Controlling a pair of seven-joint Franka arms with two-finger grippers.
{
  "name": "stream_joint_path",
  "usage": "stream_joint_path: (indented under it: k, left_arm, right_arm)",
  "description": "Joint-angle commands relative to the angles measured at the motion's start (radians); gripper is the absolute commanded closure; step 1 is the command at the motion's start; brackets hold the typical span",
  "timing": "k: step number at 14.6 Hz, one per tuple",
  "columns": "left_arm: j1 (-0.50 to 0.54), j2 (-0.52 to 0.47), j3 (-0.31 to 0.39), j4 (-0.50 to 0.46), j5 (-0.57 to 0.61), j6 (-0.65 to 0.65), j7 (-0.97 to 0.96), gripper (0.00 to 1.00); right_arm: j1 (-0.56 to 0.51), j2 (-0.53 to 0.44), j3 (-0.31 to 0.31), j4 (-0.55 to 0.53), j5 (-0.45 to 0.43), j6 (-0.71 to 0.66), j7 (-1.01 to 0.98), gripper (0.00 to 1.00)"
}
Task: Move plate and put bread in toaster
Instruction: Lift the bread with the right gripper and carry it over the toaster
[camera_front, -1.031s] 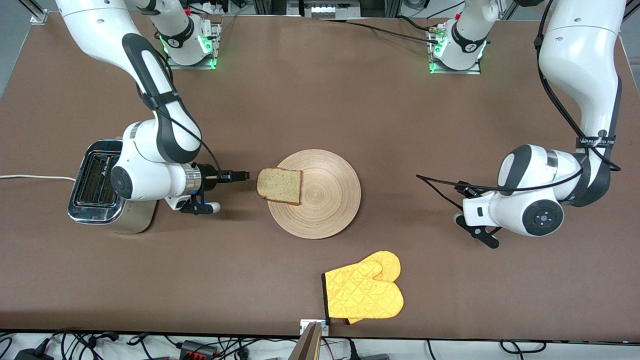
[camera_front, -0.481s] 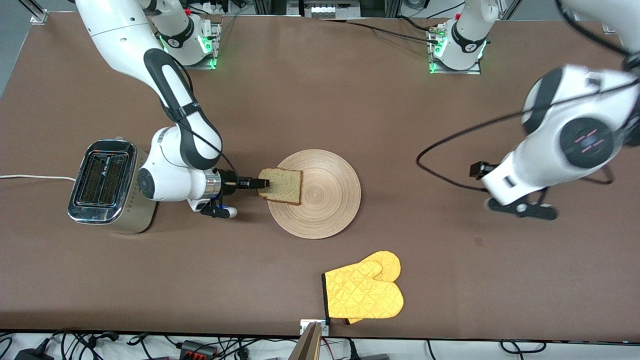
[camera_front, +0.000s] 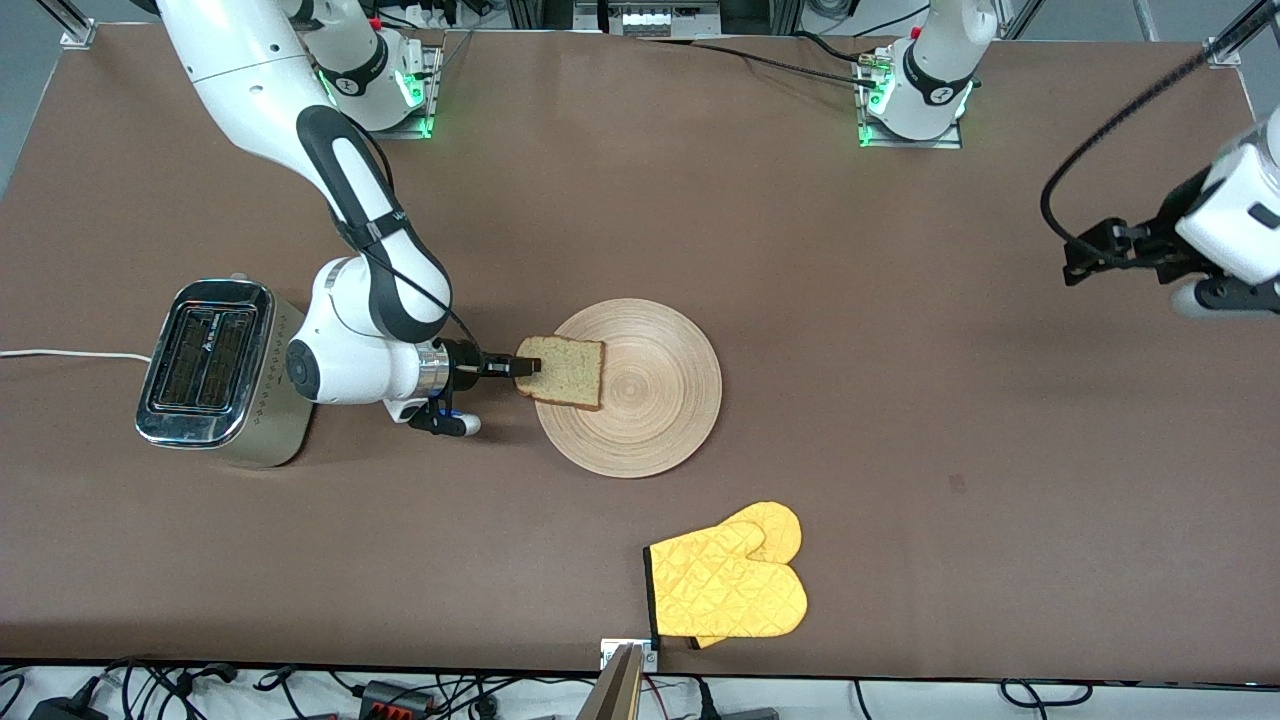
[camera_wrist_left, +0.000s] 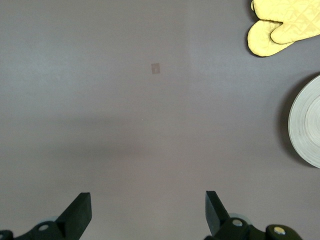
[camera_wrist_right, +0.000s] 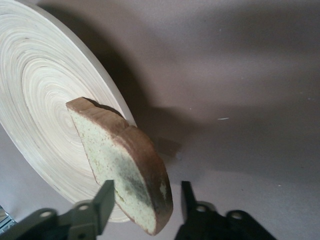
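The bread (camera_front: 565, 372) lies on the rim of the wooden plate (camera_front: 650, 420), on the side toward the toaster (camera_front: 205, 360), with one corner hanging past the rim. My right gripper (camera_front: 528, 366) reaches in at a downward slant from the toaster's side. Its jaws straddle the overhanging end of the bread (camera_wrist_right: 125, 155). One finger lies against the crumb face. A narrow gap shows between the other finger and the crust. My left gripper (camera_wrist_left: 148, 200) hangs open and empty high over bare table at the left arm's end. The left arm's hand (camera_front: 1235, 235) is partly cut off in the front view.
A yellow oven mitt (camera_front: 725, 585) lies near the table edge closest to the front camera. The toaster's white cord (camera_front: 60, 354) runs off toward the right arm's end of the table. Both toaster slots face up and hold nothing.
My right gripper moved the last short way to the bread, and its jaws narrowed around the slice. The left arm rose and swung away toward its end of the table.
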Motion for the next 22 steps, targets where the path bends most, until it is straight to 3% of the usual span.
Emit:
stream_joint_path:
  k: [1,3,5,9,11,13,16,19,22]
  left_arm:
    - [-0.057,-0.128,0.04,-0.217,-0.01,0.132,0.013,0.0]
    - [-0.052,-0.145,0.031,-0.235,-0.009,0.137,0.024,0.0]
    - [-0.039,-0.141,0.031,-0.231,-0.006,0.132,0.022,0.0]
    - [-0.039,-0.116,0.032,-0.197,-0.007,0.128,0.018,0.0]
    - [-0.039,-0.116,0.032,-0.196,-0.007,0.128,0.014,0.0]
    - [-0.04,-0.116,0.032,-0.196,-0.007,0.128,0.013,0.0]
    - [-0.04,-0.116,0.031,-0.186,-0.006,0.128,0.019,0.0]
    - [-0.035,-0.11,0.041,-0.186,-0.003,0.131,0.021,0.0]
    - [-0.037,-0.093,0.04,-0.166,-0.001,0.132,0.021,0.0]
  right_arm:
    - [0.008,0.004,-0.004,0.011,0.023,-0.003,-0.013,0.63]
    - [0.007,0.004,-0.004,0.034,0.021,-0.006,-0.018,0.88]
    - [0.007,-0.004,-0.004,0.063,0.012,-0.017,-0.015,1.0]
    - [-0.002,-0.012,-0.016,0.158,-0.101,-0.107,-0.003,1.0]
    - [0.004,-0.027,-0.051,0.216,-0.227,-0.167,0.069,1.0]
    - [0.01,-0.056,-0.063,0.273,-0.433,-0.234,0.14,1.0]
    - [-0.011,-0.149,-0.08,0.281,-0.609,-0.386,0.169,1.0]
    - [-0.053,-0.232,-0.166,0.281,-0.672,-0.562,0.131,1.0]
    - [-0.055,-0.28,-0.226,0.288,-0.814,-0.667,0.108,1.0]
